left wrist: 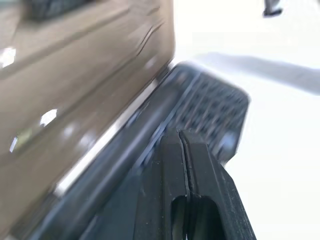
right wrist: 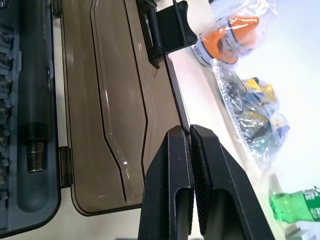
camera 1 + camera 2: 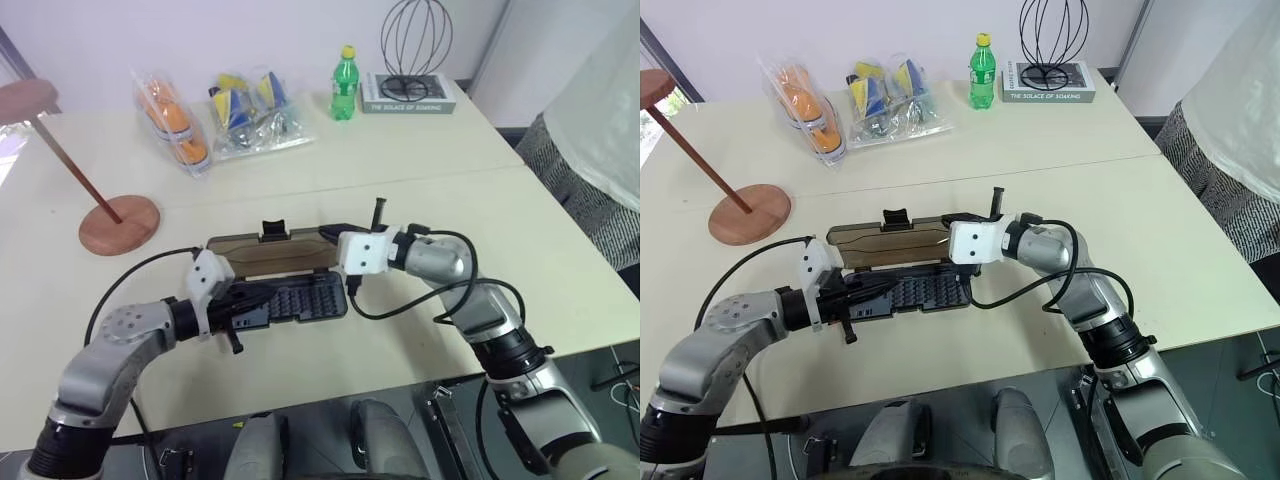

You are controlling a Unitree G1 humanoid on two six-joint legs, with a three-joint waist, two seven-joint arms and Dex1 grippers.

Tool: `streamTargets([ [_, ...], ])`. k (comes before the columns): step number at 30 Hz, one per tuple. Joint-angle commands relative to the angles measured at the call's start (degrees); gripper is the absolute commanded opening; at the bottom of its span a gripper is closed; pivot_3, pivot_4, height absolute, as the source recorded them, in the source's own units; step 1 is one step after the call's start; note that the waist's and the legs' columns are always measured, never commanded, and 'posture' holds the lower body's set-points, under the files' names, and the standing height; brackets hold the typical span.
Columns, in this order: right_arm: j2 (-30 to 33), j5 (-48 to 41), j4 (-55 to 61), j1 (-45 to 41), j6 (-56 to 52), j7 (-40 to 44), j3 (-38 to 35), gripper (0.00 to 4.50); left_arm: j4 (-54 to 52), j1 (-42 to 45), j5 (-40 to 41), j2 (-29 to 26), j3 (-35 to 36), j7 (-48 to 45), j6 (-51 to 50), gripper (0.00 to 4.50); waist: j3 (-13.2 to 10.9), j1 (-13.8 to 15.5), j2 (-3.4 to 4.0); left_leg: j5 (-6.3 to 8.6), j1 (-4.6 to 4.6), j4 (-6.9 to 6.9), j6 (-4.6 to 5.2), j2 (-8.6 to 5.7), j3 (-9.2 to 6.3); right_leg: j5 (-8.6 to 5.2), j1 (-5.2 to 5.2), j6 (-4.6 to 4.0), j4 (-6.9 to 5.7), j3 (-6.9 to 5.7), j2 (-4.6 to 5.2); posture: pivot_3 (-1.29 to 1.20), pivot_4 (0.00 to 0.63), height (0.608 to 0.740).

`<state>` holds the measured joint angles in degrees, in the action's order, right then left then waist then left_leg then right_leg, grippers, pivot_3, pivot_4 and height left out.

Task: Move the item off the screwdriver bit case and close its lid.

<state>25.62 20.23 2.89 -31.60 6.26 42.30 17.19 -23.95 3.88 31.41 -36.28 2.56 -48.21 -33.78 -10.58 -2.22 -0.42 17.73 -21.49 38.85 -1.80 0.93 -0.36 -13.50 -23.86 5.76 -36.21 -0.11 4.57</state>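
Note:
The item (image 3: pixel 120 225), a reddish-brown wooden stand, stands upright on the table at the far left, apart from the screwdriver bit case (image 3: pixel 310 297). The dark grey case lies open in the middle, with rows of bits showing. Its smoky-brown lid (image 3: pixel 270 257) is laid back behind it, and the black latch (image 3: pixel 274 232) sits on the lid's far edge. My left gripper (image 3: pixel 258 300) is shut and lies over the left part of the case near the hinge. My right gripper (image 3: pixel 328 236) is shut on the lid's edge. Its tips are at the far right edge of the lid (image 2: pixel 115 115).
At the back of the table lie two clear bags of snacks (image 3: pixel 175 125), a green bottle (image 3: pixel 344 85) and a grey book (image 3: pixel 408 96) with a black wire ornament (image 3: pixel 415 40) on it. Woven fabric, partly under a whitish plastic cover, shows at the right edge.

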Motion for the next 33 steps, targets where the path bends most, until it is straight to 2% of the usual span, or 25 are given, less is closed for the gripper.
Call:
streamTargets([
  [1,0.19,-0.91,1.5,-0.65,1.77,-1.12,-0.34,0.05,-2.8,3.39,5.35,0.4,3.44,1.46,-3.14,0.0,-0.02,0.01,-0.03,0.0,0.0,0.0,0.0,0.0,-0.01,0.0,0.0,0.0,0.0,0.0,0.0,0.0,0.15,0.74],
  [8,0.85,-0.89,0.5,-0.99,2.95,-1.19,-0.26,0.05,2.46,13.74,13.47,4.6,11.71,10.41,-8.06,0.0,-0.13,0.1,-0.21,0.0,0.0,0.01,0.0,0.0,-0.03,0.1,0.02,0.17,0.0,-0.02,0.0,0.0,0.15,0.74],
  [13,1.23,-0.85,-0.06,-0.83,3.72,-1.19,-0.17,0.05,10.34,18.43,12.01,4.48,15.79,14.98,-6.95,0.0,-0.13,-0.2,-0.22,0.0,0.0,0.0,0.0,-0.01,-0.02,0.1,0.02,0.18,0.04,-0.02,-0.02,0.0,0.15,0.74],
  [19,1.48,-0.6,-0.04,-0.85,4.17,-1.13,0.14,0.05,16.72,17.93,8.0,2.28,15.65,13.67,-3.58,0.0,-0.14,-0.05,-0.24,0.0,-0.02,0.0,0.0,-0.01,0.01,0.09,0.01,0.18,0.08,-0.01,-0.01,0.0,0.15,0.74],
  [25,0.98,-0.59,-0.49,-1.79,4.37,-1.23,0.56,0.05,22.36,14.55,2.44,0.29,12.52,8.54,1.4,0.0,-0.14,-0.13,-0.24,0.0,-0.03,-0.02,0.0,-0.01,0.02,0.09,0.0,0.18,0.08,-0.01,-0.01,0.0,0.15,0.74],
  [33,0.85,-0.76,-1.36,-2.66,5.32,-0.87,1.05,0.05,24.55,12.71,-0.36,0.84,9.73,3.86,5.26,0.0,-0.14,0.01,-0.24,0.0,-0.04,-0.01,0.0,-0.01,0.01,0.09,-0.01,0.18,0.08,-0.02,0.0,0.0,0.15,0.74],
])
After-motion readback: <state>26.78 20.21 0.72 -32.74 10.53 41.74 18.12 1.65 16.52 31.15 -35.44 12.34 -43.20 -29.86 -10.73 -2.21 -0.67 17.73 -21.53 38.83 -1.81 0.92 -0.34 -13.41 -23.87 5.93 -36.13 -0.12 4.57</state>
